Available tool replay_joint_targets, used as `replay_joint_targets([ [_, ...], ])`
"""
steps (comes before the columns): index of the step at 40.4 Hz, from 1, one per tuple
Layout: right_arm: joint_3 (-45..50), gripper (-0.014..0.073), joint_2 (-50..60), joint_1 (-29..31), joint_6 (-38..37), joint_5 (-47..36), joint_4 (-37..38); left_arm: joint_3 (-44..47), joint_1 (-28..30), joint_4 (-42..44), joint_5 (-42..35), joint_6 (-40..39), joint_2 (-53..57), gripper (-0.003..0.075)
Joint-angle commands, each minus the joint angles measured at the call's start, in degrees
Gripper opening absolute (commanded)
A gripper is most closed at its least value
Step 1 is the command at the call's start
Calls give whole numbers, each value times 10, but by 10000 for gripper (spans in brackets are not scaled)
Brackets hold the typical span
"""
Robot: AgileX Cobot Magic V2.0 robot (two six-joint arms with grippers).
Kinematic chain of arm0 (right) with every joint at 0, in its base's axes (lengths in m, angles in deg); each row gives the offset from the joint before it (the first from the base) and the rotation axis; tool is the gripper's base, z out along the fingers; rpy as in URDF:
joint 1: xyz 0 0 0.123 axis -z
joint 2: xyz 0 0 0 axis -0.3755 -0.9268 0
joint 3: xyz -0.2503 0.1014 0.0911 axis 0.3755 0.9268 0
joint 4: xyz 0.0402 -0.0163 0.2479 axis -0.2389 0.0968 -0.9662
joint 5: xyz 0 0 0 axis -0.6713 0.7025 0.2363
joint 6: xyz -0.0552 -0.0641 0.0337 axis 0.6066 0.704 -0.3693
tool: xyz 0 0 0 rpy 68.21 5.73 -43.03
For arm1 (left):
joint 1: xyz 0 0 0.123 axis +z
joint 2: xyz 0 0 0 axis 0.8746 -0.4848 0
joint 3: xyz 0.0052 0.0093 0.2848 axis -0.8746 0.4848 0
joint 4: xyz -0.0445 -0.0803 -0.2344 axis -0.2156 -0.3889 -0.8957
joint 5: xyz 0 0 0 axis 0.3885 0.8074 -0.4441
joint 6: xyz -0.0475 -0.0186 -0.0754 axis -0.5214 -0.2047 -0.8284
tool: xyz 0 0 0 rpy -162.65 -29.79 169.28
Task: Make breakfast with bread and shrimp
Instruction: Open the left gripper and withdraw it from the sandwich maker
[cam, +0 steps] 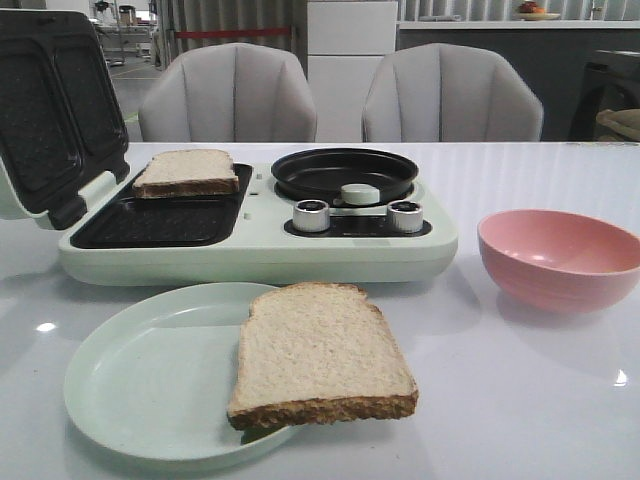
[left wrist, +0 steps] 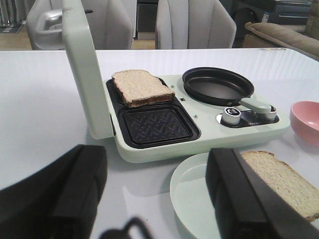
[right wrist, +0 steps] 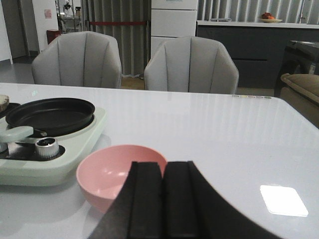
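Note:
One slice of bread (cam: 320, 355) lies on the pale green plate (cam: 140, 380), overhanging its right rim. A second slice (cam: 187, 170) rests on the far grill plate of the breakfast maker (cam: 250, 250). No shrimp shows in any view. In the left wrist view my left gripper (left wrist: 155, 167) is open and empty, over the table between the maker and the plate (left wrist: 194, 194), with the plated bread (left wrist: 284, 181) beside one finger. My right gripper (right wrist: 162, 172) is shut with nothing in it, just in front of the pink bowl (right wrist: 117, 169). Neither gripper appears in the front view.
The maker's lid (cam: 50, 100) stands open at the left. Its near grill plate (cam: 155, 222) is bare. A black pan (cam: 345, 172) sits on the right half, behind two knobs (cam: 312, 215). The pink bowl (cam: 558, 255) stands right of the maker. Two grey chairs (cam: 230, 95) are behind the table.

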Motion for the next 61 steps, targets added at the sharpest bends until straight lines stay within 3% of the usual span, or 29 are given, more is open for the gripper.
replay_joint_targets([
  [1, -4, -34, 12, 2, 1, -97, -18, -17, -4, 1, -53, -5, -5, 438],
  [9, -78, -34, -24, 2, 2, -82, -26, -17, -4, 9, -54, -5, -5, 412],
  [19, -207, -34, -161, 2, 2, 123, -28, -17, -4, 9, -55, -5, -5, 405],
  [36, -224, -20, -193, 2, 1, 150, -39, -17, -4, 9, -55, -5, -5, 405],
  [40, -245, 96, -217, 2, 1, 181, -39, -17, -4, 9, -55, -5, -5, 405],
  [44, -270, 312, -253, -2, 1, 208, -39, -17, -4, 9, -55, -5, -5, 405],
  [48, -295, 459, -298, -14, 1, 228, -42, -17, -4, 9, -55, -5, -5, 405],
  [61, -378, 488, -476, -77, 4, 282, -137, -17, -4, 9, -55, -5, -5, 405],
])
